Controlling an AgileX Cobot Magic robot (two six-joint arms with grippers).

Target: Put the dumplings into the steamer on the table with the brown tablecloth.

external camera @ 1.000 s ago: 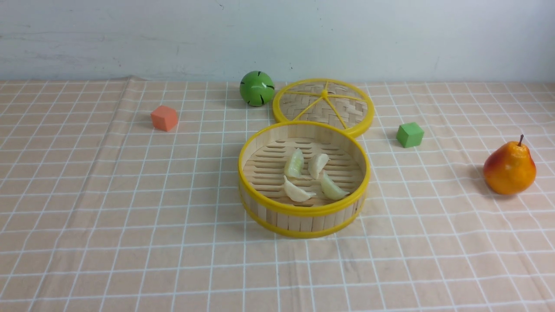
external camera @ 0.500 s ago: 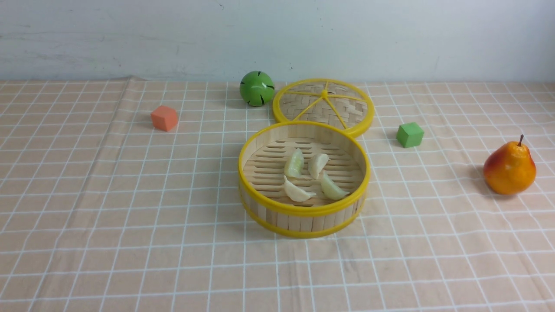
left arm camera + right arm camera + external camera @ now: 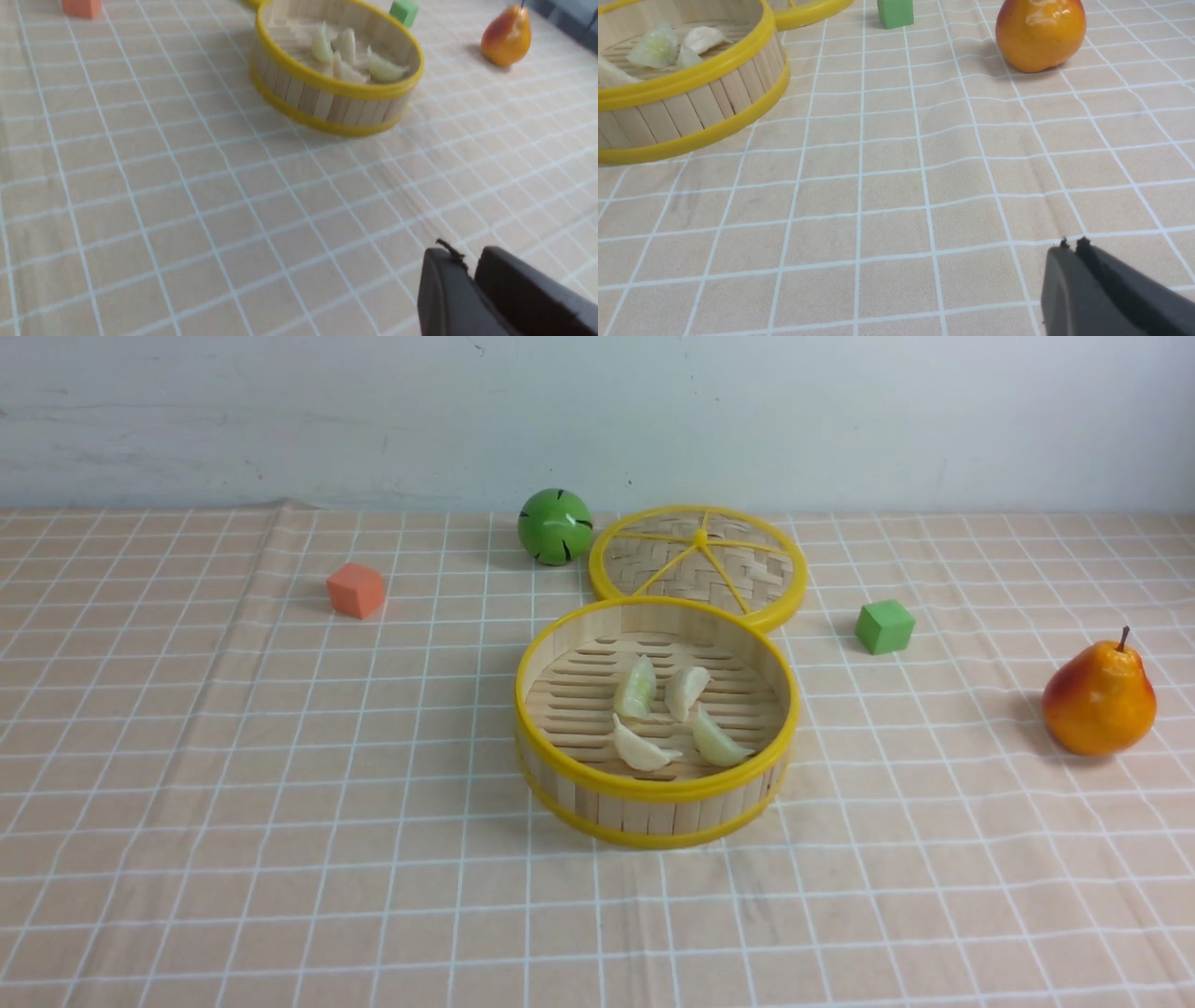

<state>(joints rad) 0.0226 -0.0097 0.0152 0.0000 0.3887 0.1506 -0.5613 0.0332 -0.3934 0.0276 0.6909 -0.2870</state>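
Near you, both grippers are raised well above the cloth (image 3: 280, 821) by the table's near edge and hold nothing. The right gripper (image 3: 1070, 246) has its jaws pressed together; the left gripper (image 3: 460, 263) shows only a thin slit between its jaws. Over the last second nothing on the table has really changed, only a slight shift of the front view, so you can judge the task as done. Farther out, at mid-table, the steamer (image 3: 653, 793) holds all four dumplings (image 3: 674, 717) on its slatted floor, well apart from both grippers. Behind it lies the lid (image 3: 698, 565), touching its far rim.
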